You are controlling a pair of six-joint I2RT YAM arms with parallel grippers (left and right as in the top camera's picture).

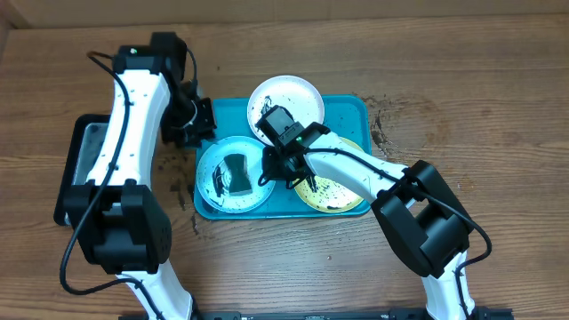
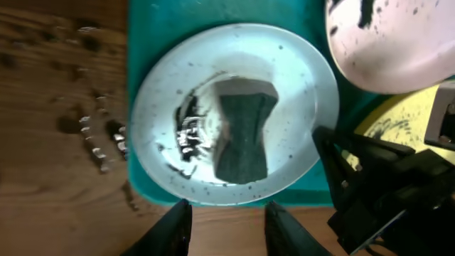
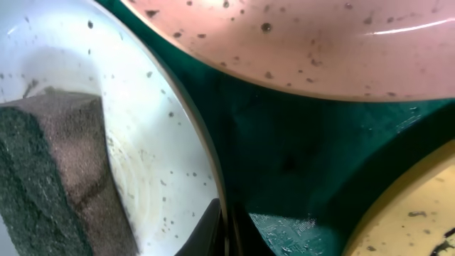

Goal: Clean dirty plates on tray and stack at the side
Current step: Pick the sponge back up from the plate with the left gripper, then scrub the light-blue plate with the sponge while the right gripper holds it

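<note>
A black tray point(image 1: 60, 191) lies at the table's point(image 1: 498, 107) left edge, partly under the left arm. The left gripper point(image 1: 197, 124) hangs over the tray's point(image 1: 348, 114) left rim, beside the blue plate point(image 1: 213, 191). In the left wrist view its fingers point(image 2: 178, 227) stand partly apart with nothing between them. Dark specks point(image 2: 92, 135) and wet drops dot the wood just left of the tray.

The blue plate sits in the tray's front-left part, smeared black, with a dark sponge point(image 2: 244, 131) lying flat on its middle. At its right rim the right gripper point(image 3: 227, 227) is closed tight, the thin rim running down between its fingertips.

The white plate point(image 1: 289, 93) rests at the tray's back, its far edge over the rim, and is speckled black. The yellow plate point(image 1: 342, 194) lies in the front-right part, also spattered, partly under the right arm. No plate is stacked yet.
</note>
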